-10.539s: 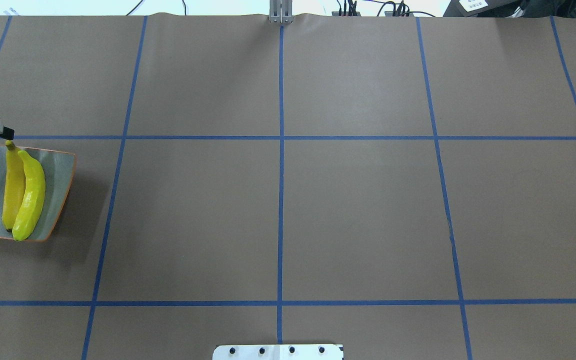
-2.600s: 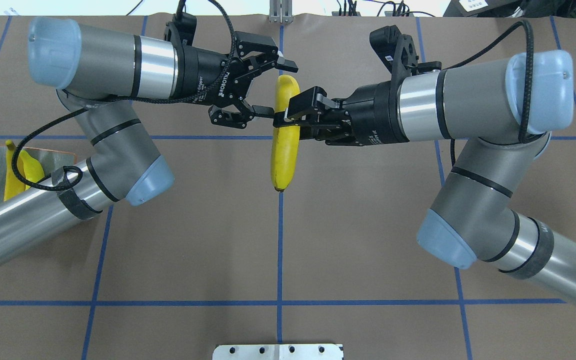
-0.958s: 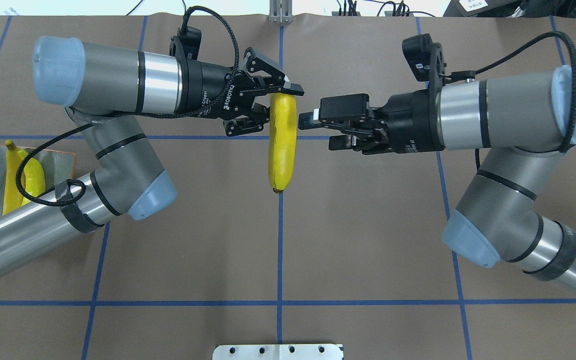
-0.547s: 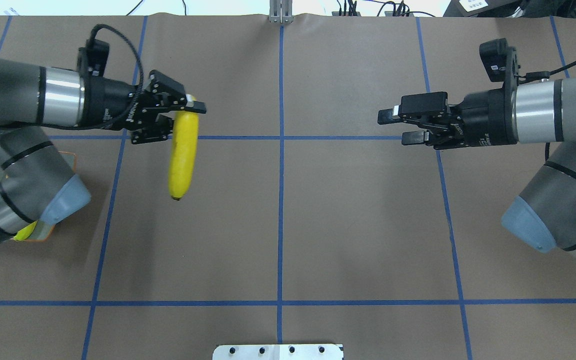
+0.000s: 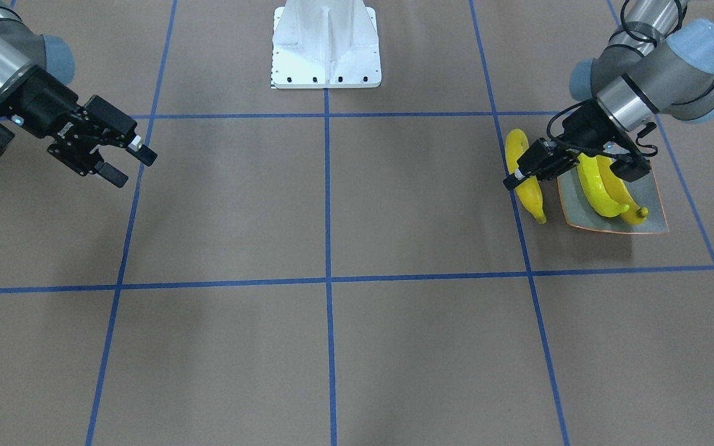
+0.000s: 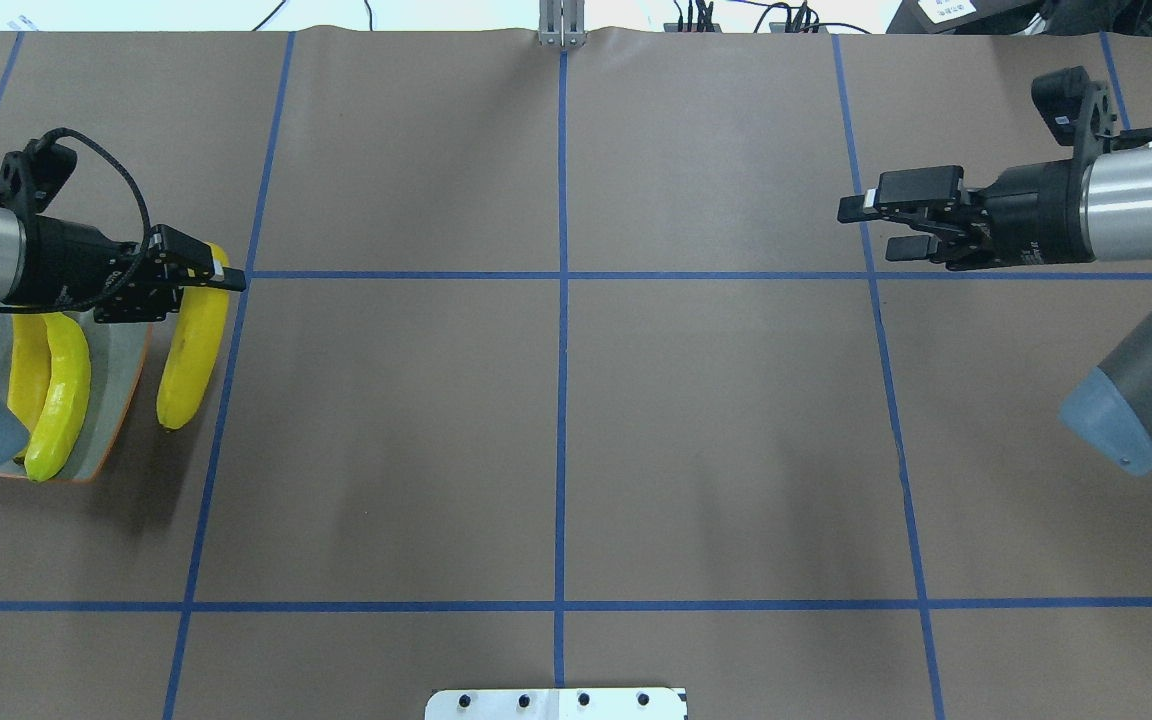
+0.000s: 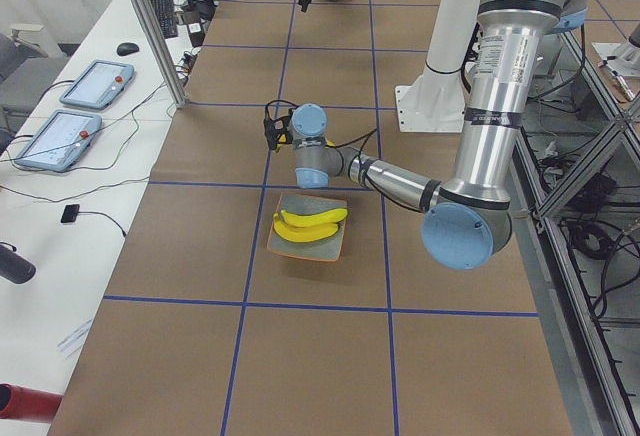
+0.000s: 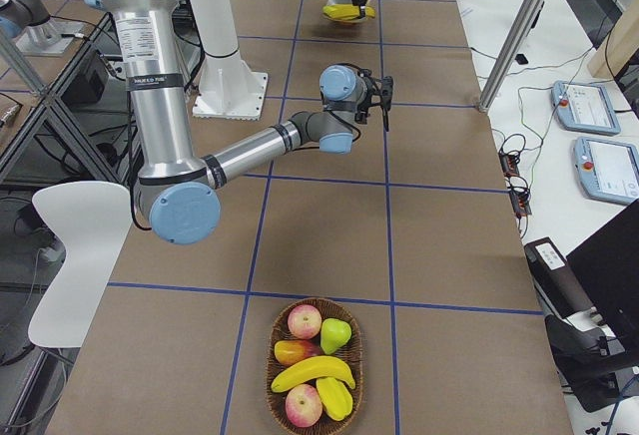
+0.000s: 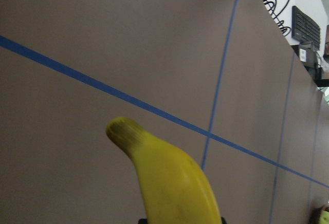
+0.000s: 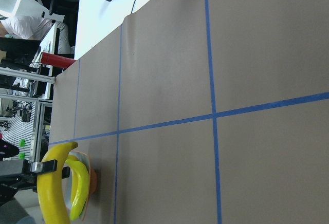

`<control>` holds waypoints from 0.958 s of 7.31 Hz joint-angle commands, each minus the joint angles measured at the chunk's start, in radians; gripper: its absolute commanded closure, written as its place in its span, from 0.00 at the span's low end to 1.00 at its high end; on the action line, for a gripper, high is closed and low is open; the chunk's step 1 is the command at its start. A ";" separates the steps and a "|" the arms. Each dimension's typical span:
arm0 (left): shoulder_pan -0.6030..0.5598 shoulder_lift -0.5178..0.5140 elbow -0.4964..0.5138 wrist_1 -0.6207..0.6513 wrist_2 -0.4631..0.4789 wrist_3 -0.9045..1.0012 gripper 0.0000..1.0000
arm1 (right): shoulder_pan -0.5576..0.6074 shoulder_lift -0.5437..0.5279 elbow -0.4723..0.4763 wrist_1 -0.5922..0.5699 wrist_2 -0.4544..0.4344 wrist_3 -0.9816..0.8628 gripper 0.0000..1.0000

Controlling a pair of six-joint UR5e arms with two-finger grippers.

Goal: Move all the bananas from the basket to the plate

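My left end effector (image 6: pixel 218 283) grips a glossy yellow curved banana (image 6: pixel 191 360) just beside the square grey-green plate (image 6: pixel 118 368) holding two more bananas (image 6: pixel 58 395), my right end effector (image 6: pixel 866 228) hangs empty with jaws apart, and next, I judge, the carried one must shift over the plate and be released.

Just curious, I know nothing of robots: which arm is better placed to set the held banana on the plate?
Left. The left pincer grips the banana right beside the plate; the right pincer is open, empty and far across the table.
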 commanded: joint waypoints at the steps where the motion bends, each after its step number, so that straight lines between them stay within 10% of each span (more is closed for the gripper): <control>1: -0.039 0.077 -0.020 0.198 -0.015 0.212 1.00 | 0.018 -0.041 -0.018 -0.002 -0.003 -0.100 0.00; 7: -0.019 0.150 -0.095 0.398 0.068 0.302 1.00 | 0.016 -0.032 -0.035 -0.002 -0.018 -0.098 0.00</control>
